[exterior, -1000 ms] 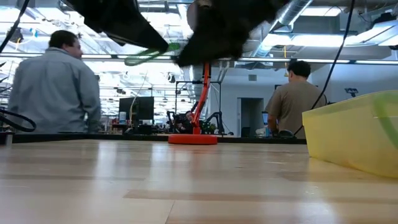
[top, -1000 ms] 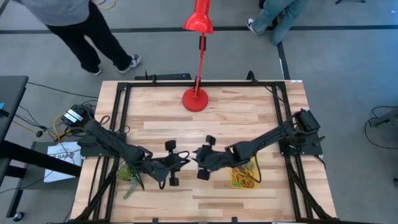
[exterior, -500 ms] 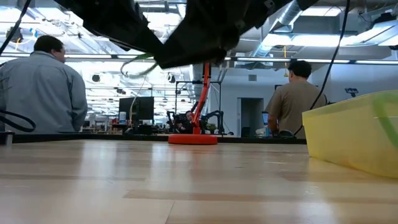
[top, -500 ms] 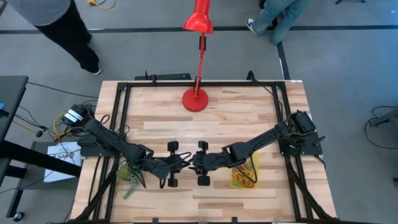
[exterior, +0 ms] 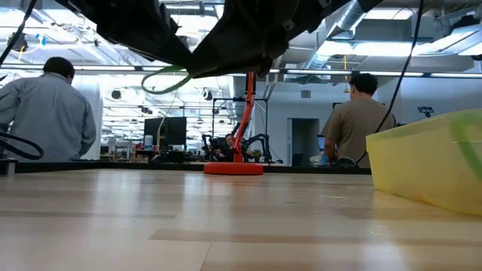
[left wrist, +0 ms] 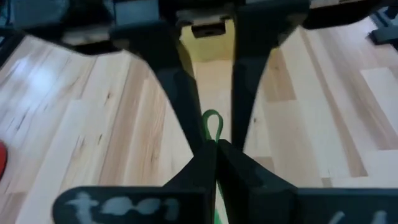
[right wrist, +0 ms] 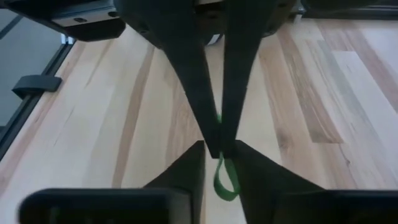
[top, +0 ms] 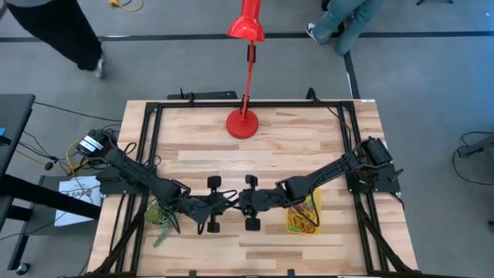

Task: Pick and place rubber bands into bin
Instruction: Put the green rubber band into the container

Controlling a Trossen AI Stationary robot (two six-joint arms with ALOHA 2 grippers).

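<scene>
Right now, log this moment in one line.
left gripper: shut on green rubber band | right gripper: closing on same band | bin: holds bands

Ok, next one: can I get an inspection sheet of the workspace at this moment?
Surface: wooden table, bare in the middle.
Job's things: yellow bin at the right, rubber bands in it; one green rubber band held above the table.
Clutter: red lamp base at the far edge; small plant at the left.
End effectors: left end effector shut on the green rubber band; right end effector closing on its free loop.
Cables: bundle beside the table's left.
Surroundings: two people behind the table, backs turned.
</scene>
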